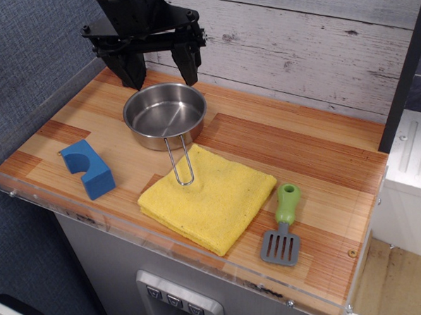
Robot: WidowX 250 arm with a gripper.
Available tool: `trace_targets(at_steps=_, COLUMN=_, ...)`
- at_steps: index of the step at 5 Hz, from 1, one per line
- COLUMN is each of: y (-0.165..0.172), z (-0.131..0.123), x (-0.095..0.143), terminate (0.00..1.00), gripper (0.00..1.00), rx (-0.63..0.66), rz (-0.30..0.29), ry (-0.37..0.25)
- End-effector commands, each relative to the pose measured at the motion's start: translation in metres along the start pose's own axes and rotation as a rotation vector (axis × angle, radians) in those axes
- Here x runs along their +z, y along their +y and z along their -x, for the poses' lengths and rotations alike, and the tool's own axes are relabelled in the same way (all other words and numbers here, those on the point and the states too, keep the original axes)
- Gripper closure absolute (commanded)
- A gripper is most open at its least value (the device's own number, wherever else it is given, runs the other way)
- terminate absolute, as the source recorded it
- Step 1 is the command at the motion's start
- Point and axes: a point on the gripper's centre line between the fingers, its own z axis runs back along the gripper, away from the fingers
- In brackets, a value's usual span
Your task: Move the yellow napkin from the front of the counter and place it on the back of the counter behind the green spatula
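Yellow napkin [208,198] lying flat at the front of the table [294,142], folded square, one corner aimed at the acrylic rim. Still at the front edge, not at the back.

Resting across its upper corner: wire loop handle of the steel pan [165,115]. Pan itself sitting just behind the napkin, upright, bowl showing bare metal inside.

Just right of the napkin, near but not touching: green spatula [282,226], lime handle pointing toward the back, grey slotted blade toward the front rim.

Off to the left, well apart from the napkin: blue block [88,167] with a curved notch cut into one side, sitting near the left front rim.

Up at the back left: black tool [161,74], hanging above the far rim of the pan, fingers [186,64] spread apart, pinching nothing. Clear air between fingertips and pan. Well apart from the napkin.

Behind everything, whitewashed plank wall [310,32]; on the left, grey textured panel [29,61]. White surface [415,154] off the right end of the table, partly cut by the frame.
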Motion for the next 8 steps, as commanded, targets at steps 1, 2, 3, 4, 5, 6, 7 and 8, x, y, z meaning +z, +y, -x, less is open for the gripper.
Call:
trace_targets(at_steps=1, y=0.000, z=0.000, x=0.000, terminate=0.00, gripper=0.00, rx=0.000, rz=0.000, ry=0.000)
trace_targets(at_steps=2, y=-0.011, z=0.025, x=0.014, terminate=0.00, gripper=0.00, rx=0.026, rz=-0.017, ry=-0.010)
trace_targets(at_steps=3, y=-0.024, z=0.046, x=0.019, terminate=0.00, gripper=0.00, rx=0.008, rz=-0.007, ry=0.006)
trace_targets(at_steps=4, y=-0.029, z=0.069, x=0.020, terminate=0.00, gripper=0.00, rx=0.005, rz=-0.022, ry=0.033)
trace_targets(at_steps=5, y=-0.021, z=0.090, x=0.010, terminate=0.00, gripper=0.00, rx=0.019, rz=-0.052, ry=0.057)
trace_targets(at_steps=6, y=-0.012, z=0.095, x=-0.012, terminate=0.00, gripper=0.00, rx=0.024, rz=-0.110, ry=0.100)
trace_targets(at_steps=7, y=-0.003, z=0.095, x=-0.029, terminate=0.00, gripper=0.00, rx=0.034, rz=-0.139, ry=0.115)
trace_targets(at_steps=8, y=-0.001, z=0.093, x=-0.046, terminate=0.00, gripper=0.00, rx=0.047, rz=-0.157, ry=0.138)
